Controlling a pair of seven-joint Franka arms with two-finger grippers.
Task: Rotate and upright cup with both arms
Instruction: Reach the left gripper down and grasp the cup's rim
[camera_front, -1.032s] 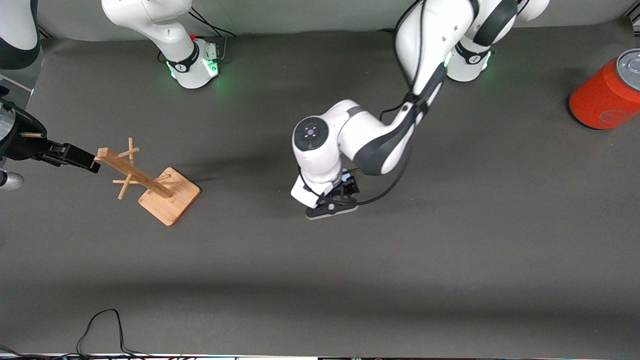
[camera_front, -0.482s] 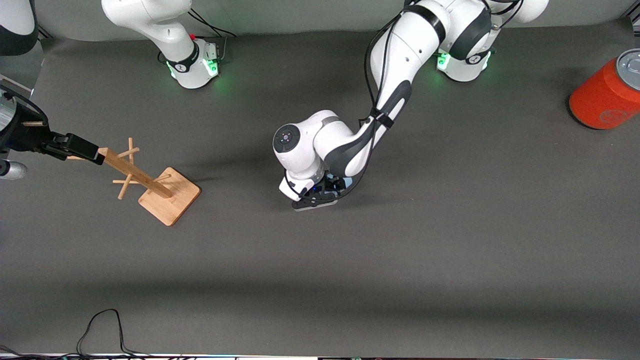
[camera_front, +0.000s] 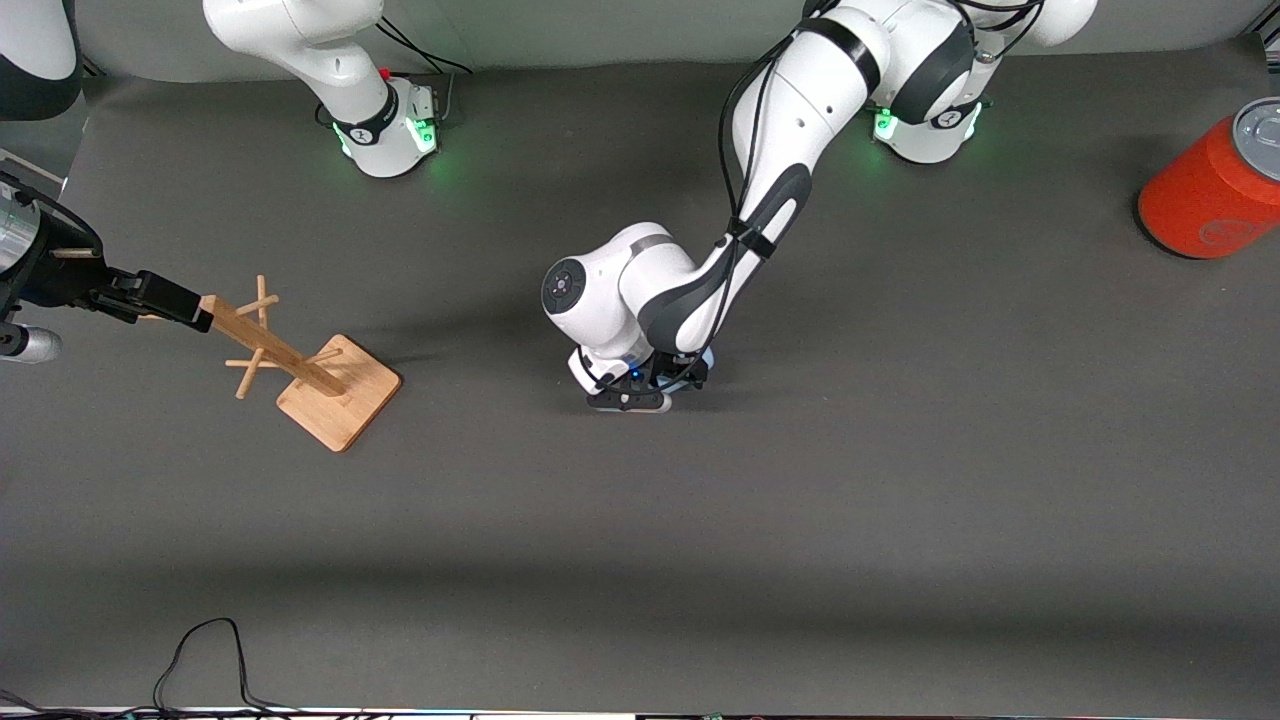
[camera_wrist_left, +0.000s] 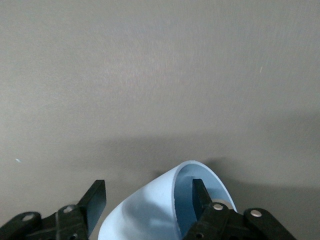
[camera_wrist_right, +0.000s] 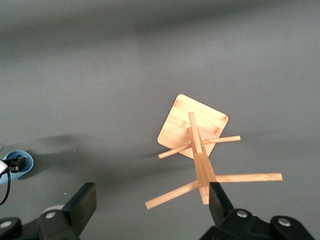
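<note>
- The left tool (camera_wrist_left: 145, 210) is spread around the wall of the cup (camera_wrist_left: 150, 210), one finger (camera_wrist_left: 200, 192) inside, mid-table.
- Close gently on the wall.
- The right tool (camera_wrist_right: 150, 205) waits spread above the wooden rack (camera_wrist_right: 197, 145).

The left arm (camera_front: 700, 280) swings its elbow toward the right arm's end of the table and drops lower, so the left gripper (camera_front: 640, 385) now sits down at the table around the cup (camera_wrist_left: 165, 205), one finger (camera_wrist_left: 200, 192) inside the rim and one outside. The jaws seem to be narrowing. The right gripper (camera_front: 160, 298) shifts slightly, well above the rack's (camera_front: 300, 365) post top.
</note>
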